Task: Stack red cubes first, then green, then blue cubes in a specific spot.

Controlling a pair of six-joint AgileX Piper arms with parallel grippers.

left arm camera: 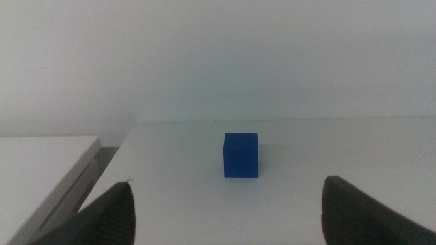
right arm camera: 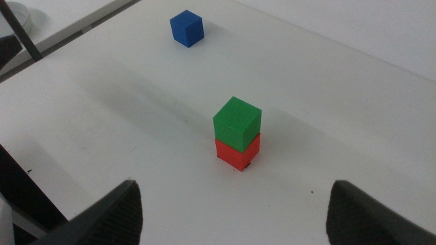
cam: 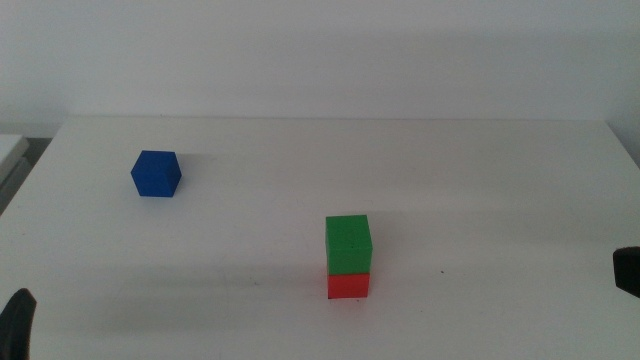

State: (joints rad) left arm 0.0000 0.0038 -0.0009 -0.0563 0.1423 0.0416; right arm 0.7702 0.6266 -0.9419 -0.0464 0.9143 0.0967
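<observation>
The green cube point(cam: 348, 243) sits on top of the red cube point(cam: 348, 286) near the table's middle front; the right wrist view shows the same green cube point(right arm camera: 237, 120) on the red cube point(right arm camera: 236, 154). The blue cube point(cam: 156, 174) stands alone at the far left, also seen as the blue cube point(left arm camera: 241, 154) and the blue cube point(right arm camera: 187, 28). My left gripper point(left arm camera: 228, 211) is open, low at the front left, facing the blue cube from a distance. My right gripper point(right arm camera: 235, 211) is open, drawn back at the right edge, with nothing between its jaws.
The white table point(cam: 470, 200) ends at a pale wall behind. A lower white surface point(left arm camera: 41, 163) borders the table's left edge. A dark part of the right arm point(cam: 627, 270) shows at the picture's right side.
</observation>
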